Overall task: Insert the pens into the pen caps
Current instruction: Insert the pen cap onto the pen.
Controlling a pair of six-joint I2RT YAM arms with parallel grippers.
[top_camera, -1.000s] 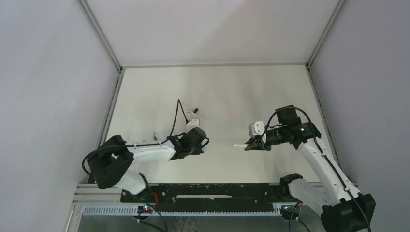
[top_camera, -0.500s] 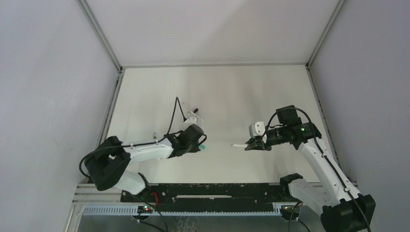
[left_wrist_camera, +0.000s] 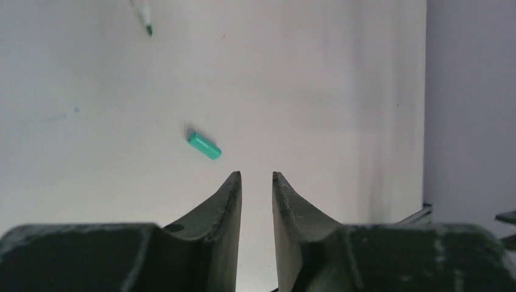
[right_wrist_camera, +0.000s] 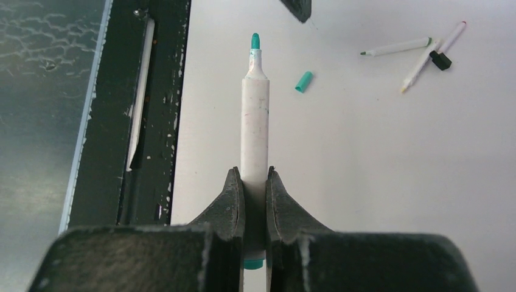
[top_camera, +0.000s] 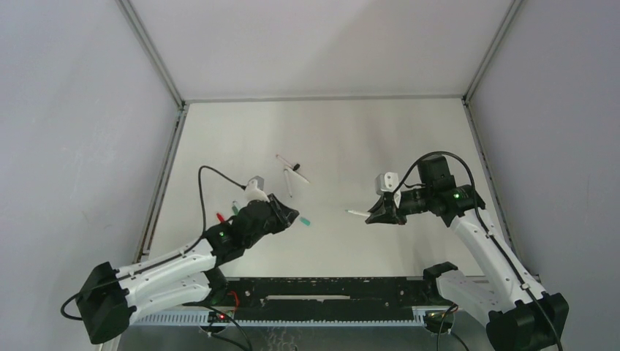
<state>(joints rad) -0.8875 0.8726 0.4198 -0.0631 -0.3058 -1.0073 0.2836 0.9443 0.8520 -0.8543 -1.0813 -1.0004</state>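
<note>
The teal-tipped pen (right_wrist_camera: 255, 115) is clenched in the right hand (right_wrist_camera: 255, 173), its barrel jutting straight ahead with the tip raised over the tabletop (right_wrist_camera: 365, 182). The teal cap (right_wrist_camera: 303, 81) lies loose ahead of the tip and slightly to one side, with bare tabletop all round it. The left hand (left_wrist_camera: 256, 176) is released, a narrow empty gap between its fingers, and the cap sits near in front of them. The right wrist view shows a green-tipped pen (right_wrist_camera: 395, 47), two more pens (right_wrist_camera: 420, 64) and a black cap (right_wrist_camera: 440, 59) lying well beyond the cap. It also shows the black rail (right_wrist_camera: 158, 109) along the tabletop's near edge. The overhead view alone shows both hands facing each other across the cap.
</note>
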